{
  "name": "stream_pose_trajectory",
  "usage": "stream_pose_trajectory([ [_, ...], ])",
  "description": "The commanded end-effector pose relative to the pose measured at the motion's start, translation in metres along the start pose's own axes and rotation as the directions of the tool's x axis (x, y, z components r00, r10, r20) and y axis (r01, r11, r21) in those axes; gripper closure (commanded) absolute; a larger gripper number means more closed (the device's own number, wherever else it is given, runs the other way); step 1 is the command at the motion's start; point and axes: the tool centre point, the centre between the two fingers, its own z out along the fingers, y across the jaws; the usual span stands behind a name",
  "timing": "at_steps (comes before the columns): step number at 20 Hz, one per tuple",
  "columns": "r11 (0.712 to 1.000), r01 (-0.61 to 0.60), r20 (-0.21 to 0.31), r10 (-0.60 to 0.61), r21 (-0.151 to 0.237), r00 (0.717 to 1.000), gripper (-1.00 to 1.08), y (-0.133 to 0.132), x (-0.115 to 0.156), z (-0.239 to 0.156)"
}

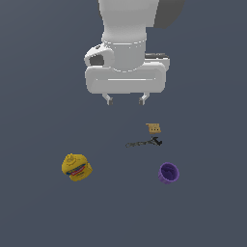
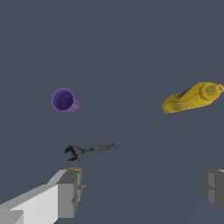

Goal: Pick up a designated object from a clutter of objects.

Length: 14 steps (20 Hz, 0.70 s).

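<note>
The designated object is a thin dark grey wrench (image 1: pixel 143 143) (image 2: pixel 92 149) with a small black open-jawed head, lying flat on the floor. Around it lies the clutter of objects: a small tan perforated block (image 1: pixel 153 128) just behind it, a purple cup (image 1: pixel 168 172) (image 2: pixel 64 99) and a yellow mustard bottle with a red stripe (image 1: pixel 76 167) (image 2: pixel 190 98). My gripper (image 1: pixel 126 100) hangs above the floor behind the wrench, open, with nothing between its fingers. In the wrist view the tan block is mostly hidden behind one finger (image 2: pixel 65 192).
Everything rests on a plain dark grey floor (image 1: pixel 38 212). The white arm (image 1: pixel 126 43) fills the upper middle of the exterior view.
</note>
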Motion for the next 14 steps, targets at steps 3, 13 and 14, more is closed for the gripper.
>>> stream_pose_trajectory([
  [3,1.0,-0.012,0.001,0.012,0.001,1.0,-0.92,-0.001,0.0,0.003],
  [13,0.992,-0.124,0.01,0.124,0.006,0.992,-0.92,-0.011,0.0,0.027],
  [14,0.99,-0.141,0.011,0.141,0.007,0.99,-0.92,-0.013,0.0,0.031],
])
